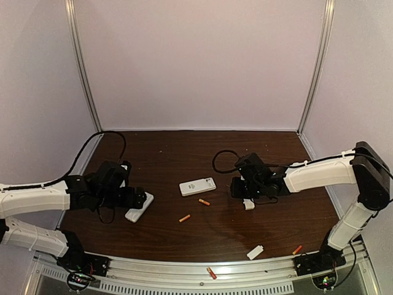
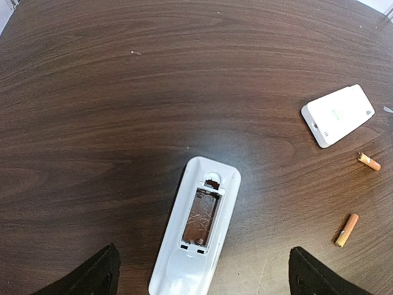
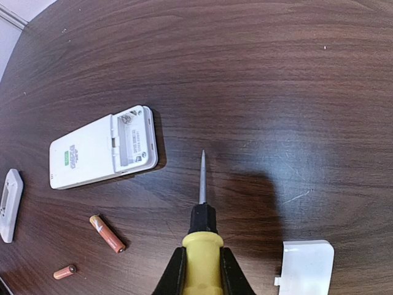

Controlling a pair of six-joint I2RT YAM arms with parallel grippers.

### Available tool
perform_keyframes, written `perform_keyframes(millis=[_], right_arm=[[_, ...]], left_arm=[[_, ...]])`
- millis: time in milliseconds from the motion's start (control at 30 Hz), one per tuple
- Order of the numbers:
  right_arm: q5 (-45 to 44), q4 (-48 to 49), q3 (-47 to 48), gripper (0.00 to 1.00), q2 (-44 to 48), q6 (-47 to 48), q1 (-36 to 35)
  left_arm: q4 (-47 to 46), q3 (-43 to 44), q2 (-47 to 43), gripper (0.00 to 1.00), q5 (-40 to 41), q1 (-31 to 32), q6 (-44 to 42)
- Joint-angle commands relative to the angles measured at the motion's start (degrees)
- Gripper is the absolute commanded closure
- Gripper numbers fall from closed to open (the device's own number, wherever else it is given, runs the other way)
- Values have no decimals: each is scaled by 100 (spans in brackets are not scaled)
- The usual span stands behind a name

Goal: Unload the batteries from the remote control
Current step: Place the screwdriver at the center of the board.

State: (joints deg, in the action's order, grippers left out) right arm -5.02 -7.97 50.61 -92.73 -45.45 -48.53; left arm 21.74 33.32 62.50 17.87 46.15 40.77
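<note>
A white remote [image 2: 196,227] lies back side up between my left gripper's [image 2: 202,270] open fingers; its battery bay is uncovered and holds no battery. It also shows in the top view [image 1: 139,210] under the left gripper [image 1: 140,200]. A second white remote [image 3: 101,153] lies mid-table with its bay uncovered, and no battery shows in it. Two orange-red batteries [image 3: 107,233] [image 3: 64,271] lie loose beside it. My right gripper [image 3: 201,273] is shut on the yellow-handled screwdriver [image 3: 201,246], with the tip just above the table right of that remote.
A white cover [image 3: 306,267] lies right of the screwdriver. Another cover [image 1: 255,252] and a battery [image 1: 297,249] lie near the front right. One battery [image 1: 211,273] rests on the front rail. A black cable [image 1: 222,161] loops behind the right gripper.
</note>
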Motion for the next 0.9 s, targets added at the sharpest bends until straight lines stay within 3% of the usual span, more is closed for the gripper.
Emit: perform_keyframes(millis=[0,400,800,867], right_arm=[[-17,-93,133,98,-187,-89,-33],[217,-283,193,87,-235,-199,-34],[-64,-932,607,44,153,-49,-38],[-173,-1060,705,41,303,33,-33]], left_arm=[[129,-42,-160,3,168,23,78],[204,-102,-316,3,200,21,145],[304,-256,-668,3,287,26,288],[332,-256,-737,3,316,26,307]])
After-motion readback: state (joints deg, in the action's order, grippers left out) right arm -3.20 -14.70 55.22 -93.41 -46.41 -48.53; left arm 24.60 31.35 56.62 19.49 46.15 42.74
